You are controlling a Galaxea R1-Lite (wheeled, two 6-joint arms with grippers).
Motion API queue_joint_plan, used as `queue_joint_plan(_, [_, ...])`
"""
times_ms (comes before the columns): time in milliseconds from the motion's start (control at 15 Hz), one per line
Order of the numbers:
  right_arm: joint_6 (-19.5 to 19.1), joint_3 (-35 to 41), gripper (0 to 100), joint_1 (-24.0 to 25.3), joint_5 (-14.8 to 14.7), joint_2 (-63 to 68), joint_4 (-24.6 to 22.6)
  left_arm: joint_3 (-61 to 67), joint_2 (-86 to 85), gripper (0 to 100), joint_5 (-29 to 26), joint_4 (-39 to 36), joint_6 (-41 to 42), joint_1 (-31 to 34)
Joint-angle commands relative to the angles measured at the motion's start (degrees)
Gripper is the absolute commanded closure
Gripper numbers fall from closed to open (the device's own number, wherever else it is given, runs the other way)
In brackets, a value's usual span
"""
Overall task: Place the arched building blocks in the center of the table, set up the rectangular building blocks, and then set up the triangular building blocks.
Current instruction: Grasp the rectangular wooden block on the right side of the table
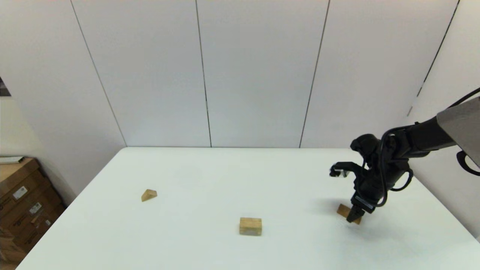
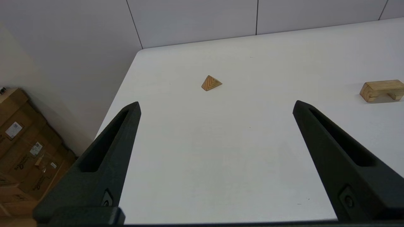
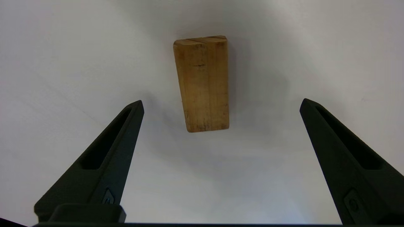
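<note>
Two black tapered fingers of right pincer [image 3: 221, 102] spread, smooth oblong wooden brick [image 3: 203, 83].

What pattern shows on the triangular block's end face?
Tan wood with nested chevron grain lines on the triangular block, clearest in the left wrist view.

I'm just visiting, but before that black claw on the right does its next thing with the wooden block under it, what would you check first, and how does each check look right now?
1. Right gripper open: ok, its fingers are spread wide.
2. Rectangular block lined up between the fingers: ok, it lies flat on the table, roughly centred in the gap.
3. Fingers low enough to close on it: cannot tell.
4. Arched block already placed mid-table: ok, it sits near the centre, hollow side down.
5. Triangular block out of the way: ok, far off on the robot's left.
6. Left gripper clear of the work: ok, open, not near the right arm.
</note>
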Motion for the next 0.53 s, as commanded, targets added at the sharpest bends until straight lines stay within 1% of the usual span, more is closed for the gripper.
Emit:
queue_joint_plan(67, [-1.56, -0.02, 0, 0.2, -0.03, 1.14, 0.19, 0.0, 0.07, 0, -0.07, 0.01, 0.02, 0.0])
queue_joint_plan(200, [-2.44, -0.02, 0, 0.28, -0.03, 1.93, 0.27, 0.0, 0.07, 0, 0.02, 0.01, 0.02, 0.0])
queue_joint_plan(533, [-2.53, -0.11, 0, 1.25, -0.03, 2.9, 0.19, 0.0, 0.07, 0, 0.02, 0.01, 0.02, 0.0])
